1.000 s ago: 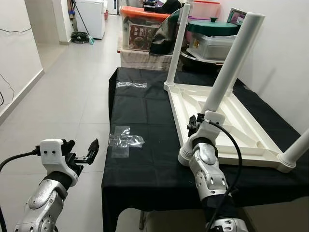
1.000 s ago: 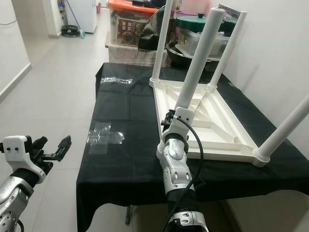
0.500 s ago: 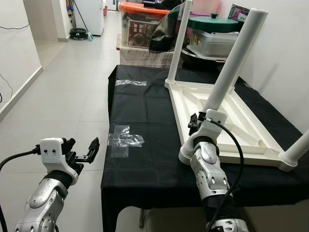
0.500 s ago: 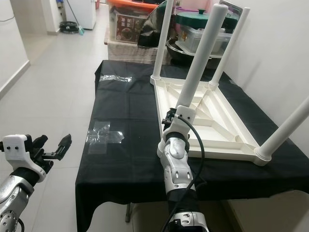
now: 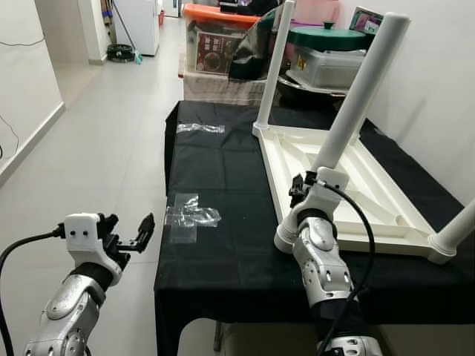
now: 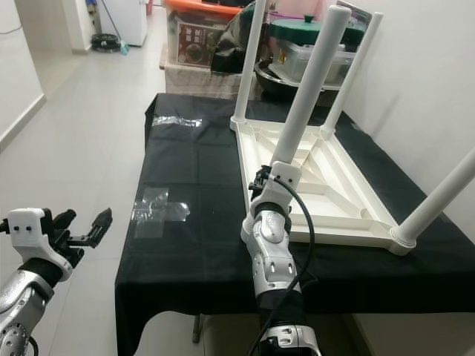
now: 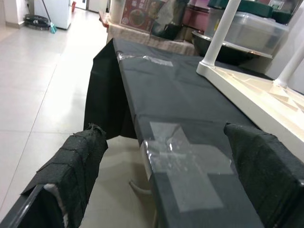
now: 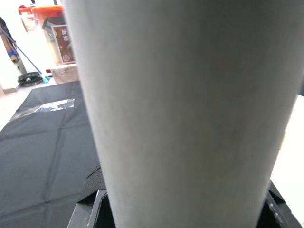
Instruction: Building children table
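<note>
A white children's table point(image 5: 272, 172) lies upside down on a black-clothed table point(image 5: 223, 252), its round legs pointing up. My right gripper point(image 5: 300, 187) is shut on the near left leg point(image 5: 361, 89), low down by its socket. In the right wrist view that leg point(image 8: 180, 109) sits between the black fingertips point(image 8: 89, 208). Another leg point(image 5: 273, 67) stands at the far left corner and a third point(image 5: 457, 228) at the near right. My left gripper point(image 5: 142, 228) hangs open over the floor, left of the cloth's edge, with nothing between its padded fingers point(image 7: 71, 173).
Two patches of clear tape lie on the cloth, one near point(image 5: 191, 215) and one far point(image 5: 200, 128). Storage boxes point(image 5: 221, 41) and a green-lidded pot point(image 5: 326, 41) stand behind the table. A white wall point(image 5: 445, 89) runs along the right. Tiled floor point(image 5: 104, 126) stretches to the left.
</note>
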